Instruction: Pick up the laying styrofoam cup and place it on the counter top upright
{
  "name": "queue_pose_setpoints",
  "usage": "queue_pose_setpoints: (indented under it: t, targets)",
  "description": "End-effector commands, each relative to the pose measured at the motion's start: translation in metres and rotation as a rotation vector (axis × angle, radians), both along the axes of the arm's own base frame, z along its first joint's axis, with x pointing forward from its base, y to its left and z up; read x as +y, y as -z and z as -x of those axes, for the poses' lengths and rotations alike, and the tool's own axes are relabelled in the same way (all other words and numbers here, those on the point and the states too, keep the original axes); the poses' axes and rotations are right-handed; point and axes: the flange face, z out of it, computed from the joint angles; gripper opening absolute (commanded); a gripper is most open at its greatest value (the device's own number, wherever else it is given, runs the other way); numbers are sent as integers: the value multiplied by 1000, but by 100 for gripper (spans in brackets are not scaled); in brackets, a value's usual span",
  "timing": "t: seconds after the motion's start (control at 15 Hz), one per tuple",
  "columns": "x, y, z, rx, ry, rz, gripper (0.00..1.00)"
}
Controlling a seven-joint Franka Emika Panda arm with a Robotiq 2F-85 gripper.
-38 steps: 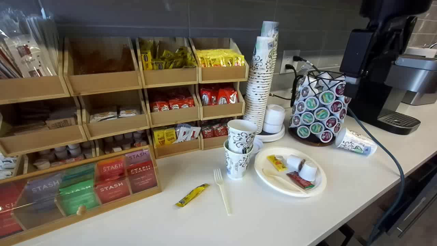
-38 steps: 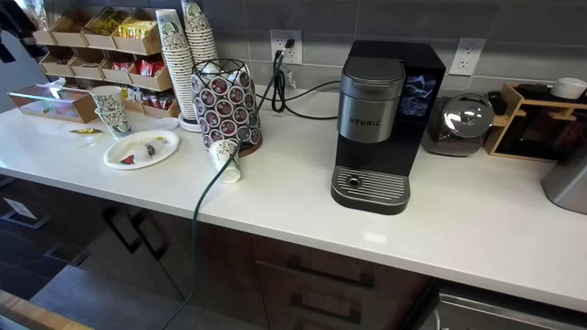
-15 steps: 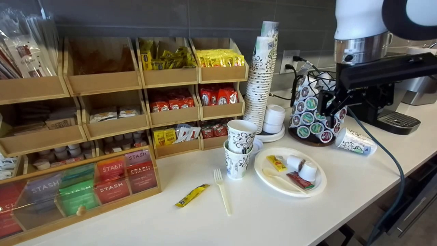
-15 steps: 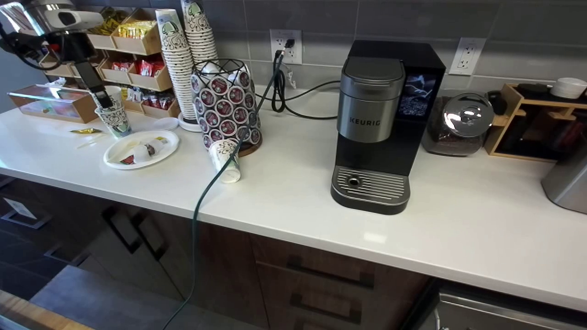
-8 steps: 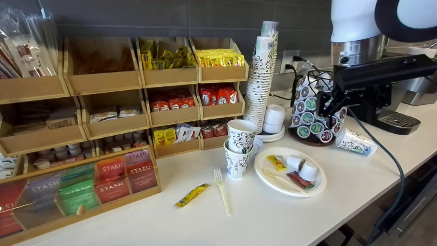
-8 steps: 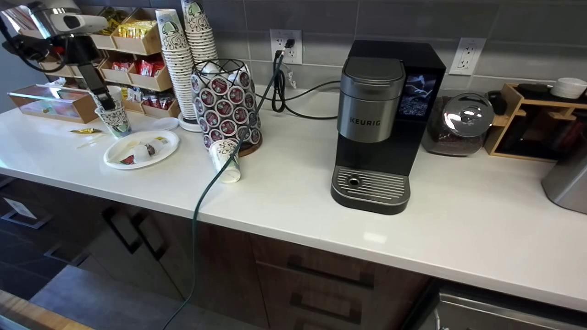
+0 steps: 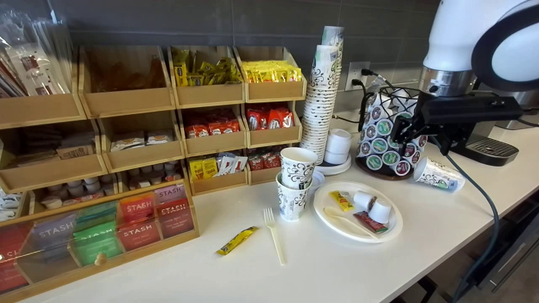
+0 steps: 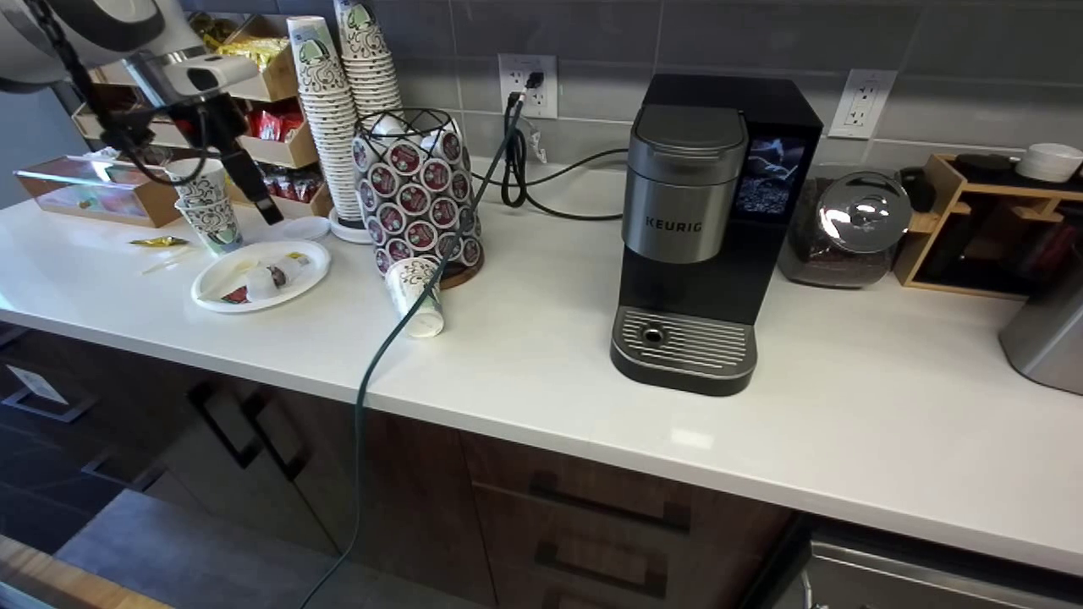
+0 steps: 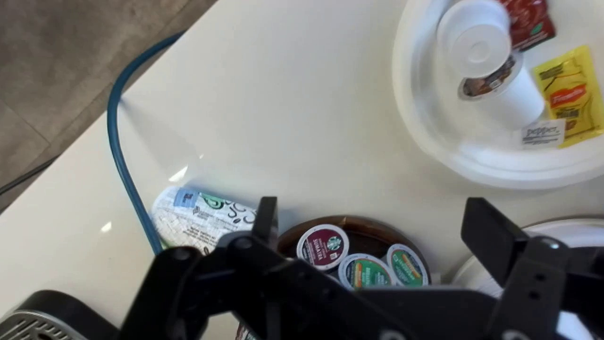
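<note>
The styrofoam cup (image 7: 438, 175) lies on its side on the counter top (image 7: 337, 273), just beside the pod rack (image 7: 373, 174); in the wrist view we find it toward eight o'clock, partly behind a finger of the gripper (image 9: 370, 224). The fingers stand wide apart, and in the gap we see the rack's brown base (image 9: 347, 221) and pod lids (image 9: 323, 246).

Taking the plate (image 7: 392, 226) as our dial's centre in an exterior view, we place the cup at two o'clock and the rack at one, its sides lined with coffee pods (image 7: 383, 126). At eleven rise tall stacks of nested cups (image 7: 316, 122); at ten, two patterned cups (image 7: 297, 170), the upper seated in the lower. On the plate we count two white pods (image 9: 476, 45), a yellow packet (image 9: 573, 94), a pepper sachet (image 9: 543, 132), a dark red packet (image 9: 531, 23) and a pale utensil (image 7: 348, 221).

Farther out at ten, wooden bins (image 7: 276, 91) hold yellow sachets (image 7: 271, 71) above red ones (image 7: 280, 118); at nine, the tea box (image 7: 168, 243) holds packets marked STASH (image 7: 139, 231). In an exterior view, a clear jar (image 8: 833, 254) at three o'clock from the coffee maker (image 8: 681, 199) holds something dark we cannot name.
</note>
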Motion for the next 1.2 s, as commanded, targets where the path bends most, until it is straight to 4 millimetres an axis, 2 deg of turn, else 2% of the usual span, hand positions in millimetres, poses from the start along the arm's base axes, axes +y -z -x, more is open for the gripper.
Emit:
queue_pose_setpoints:
  t: [0.0,0.2,0.27,0.4,0.6,0.93,1.13]
  targets:
    - [-53,30,3,-49,-94,96,100]
    - [-93,49,-1,-46,-117,185,100]
    - [-81,36,2,-41,-105,151,100]
    - [-91,41,2,-35,-98,156,100]
    - [-85,38,-1,-37,-95,186,100]
    - [-93,74,0,72,35,348,100]
    - [-87,91,0,88,95,319,100]
